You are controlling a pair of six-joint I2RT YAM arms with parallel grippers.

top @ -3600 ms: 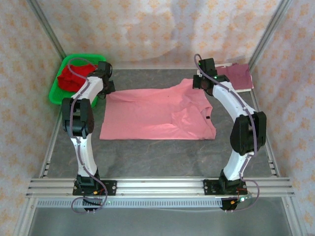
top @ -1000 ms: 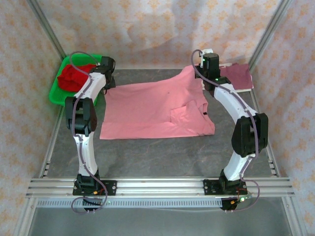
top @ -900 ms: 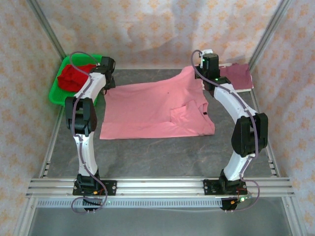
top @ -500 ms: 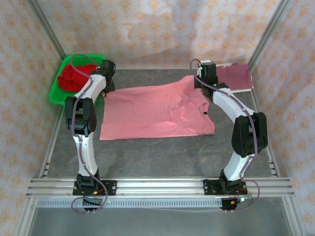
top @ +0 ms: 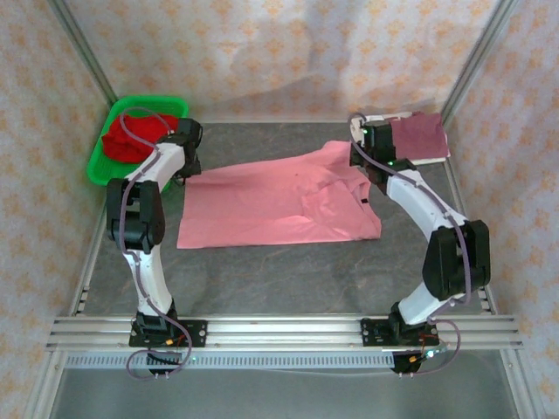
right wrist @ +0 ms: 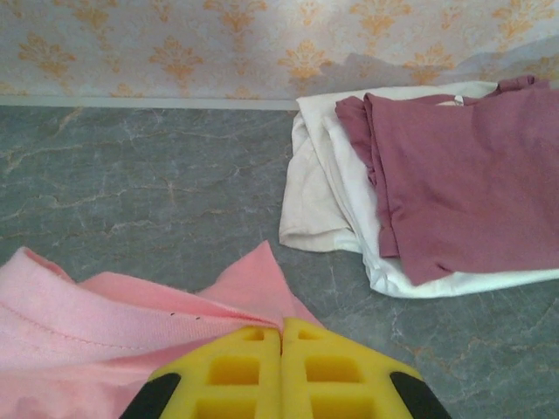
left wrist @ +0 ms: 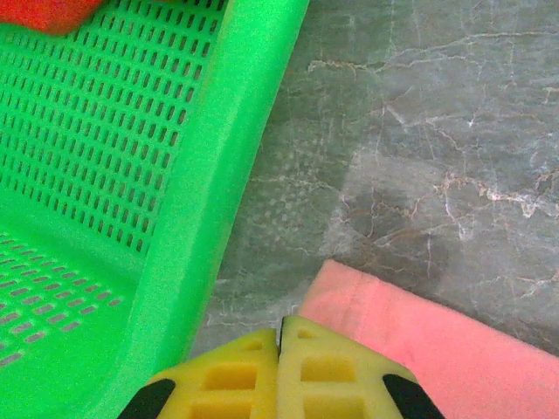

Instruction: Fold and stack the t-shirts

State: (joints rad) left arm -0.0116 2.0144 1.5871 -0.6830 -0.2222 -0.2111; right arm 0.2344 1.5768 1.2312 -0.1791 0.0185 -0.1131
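Observation:
A large salmon-pink t-shirt (top: 271,205) lies spread across the middle of the table. Its far left corner (left wrist: 410,340) meets my left gripper (top: 187,168), whose yellow fingers (left wrist: 279,325) are shut, with the hem running in under the right finger. My right gripper (top: 355,154) is shut (right wrist: 281,327) on the shirt's far right edge (right wrist: 131,319), and creases run into the jaws. A bright red t-shirt (top: 129,138) sits in the basket. A maroon t-shirt (right wrist: 472,183) lies on an off-white one (right wrist: 319,192) at the far right corner.
The green mesh basket (top: 99,166) stands at the far left, its rim (left wrist: 236,157) close beside my left fingers. Patterned walls and metal posts close in the table. Bare grey stone (top: 288,279) runs between the shirt and the arm bases.
The shirt's far edge, raised a second ago, is still held up off the table. Both grippers moved nearer with it, the right one also to the right.

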